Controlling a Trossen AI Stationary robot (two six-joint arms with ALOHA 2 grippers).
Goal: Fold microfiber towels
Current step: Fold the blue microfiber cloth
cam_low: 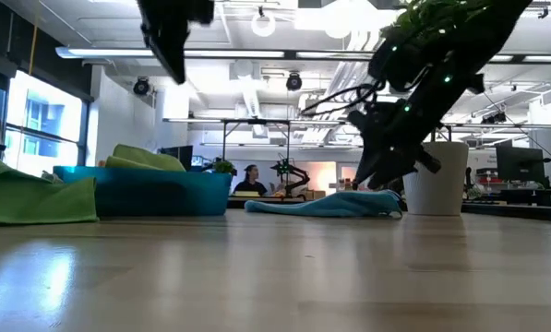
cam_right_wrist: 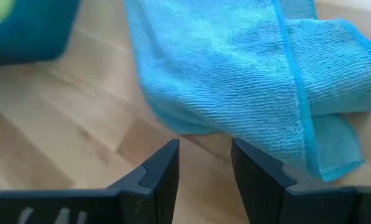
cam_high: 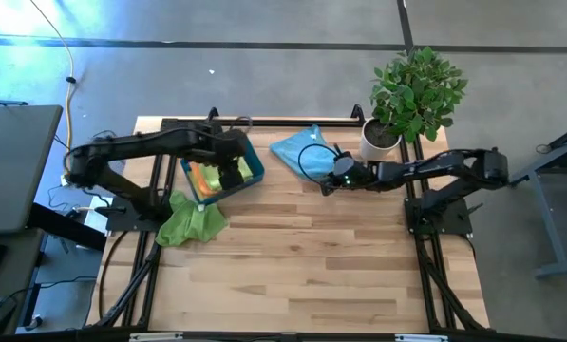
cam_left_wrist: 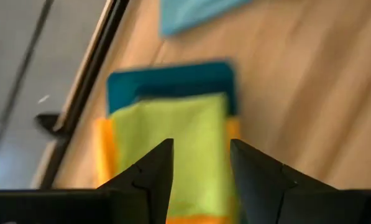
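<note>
Blue towel (cam_right_wrist: 247, 93), ribbed microfibre with a folded-over corner, lies rumpled on the table just ahead of the right gripper (cam_right_wrist: 204, 168); jaws parted, nothing between them, fingertips above bare planks. Only this wrist view gives the weave and the hem. Left gripper (cam_left_wrist: 201, 168), likewise parted and empty, hangs over the tray (cam_left_wrist: 173, 78); its wrist view alone shows the tray's contents stacked: lime towel (cam_left_wrist: 173, 137) on top, orange towel (cam_left_wrist: 104, 155) showing at both sides beneath. High view places the whole: teal tray on the left half of the table (cam_high: 302, 275), a loose green towel (cam_high: 190, 224) crumpled on the wood just beside the tray's near corner, the blue towel at the far edge, just right of the tray, with a potted plant (cam_high: 411, 95) in a white pot beside it. Low view adds height: the left gripper well clear above the tray, the right arm slanting down to the blue towel. Surface: pale butcher-block planks in a black frame. Room beyond: open workshop, ceiling lights, windows on one side, a seated person (cam_low: 251, 179) far off.
</note>
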